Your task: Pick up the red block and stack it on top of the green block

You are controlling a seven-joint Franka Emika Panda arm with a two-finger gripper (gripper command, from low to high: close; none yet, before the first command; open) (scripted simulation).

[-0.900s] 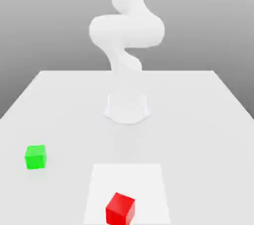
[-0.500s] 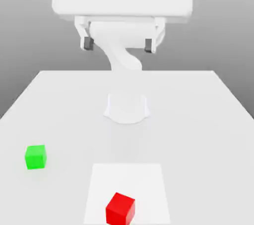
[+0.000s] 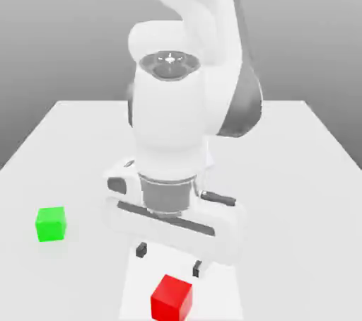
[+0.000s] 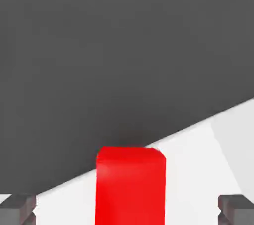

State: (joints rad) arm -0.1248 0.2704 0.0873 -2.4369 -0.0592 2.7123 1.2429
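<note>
The red block lies near the table's front edge on a paler white square patch. The green block rests on the table at the exterior view's left, well apart from the red one. My gripper hangs open just above and slightly behind the red block, its two dark fingertips spread wide with nothing between them. In the hand view the red block lies between the two fingertips, apart from both.
The white table stretches back to the arm's base behind the hand. Bare surface lies between the two blocks and toward the exterior view's right. The table's front edge is close in front of the red block.
The hand has come down from high above the table to just over the red block. Neither block has moved.
</note>
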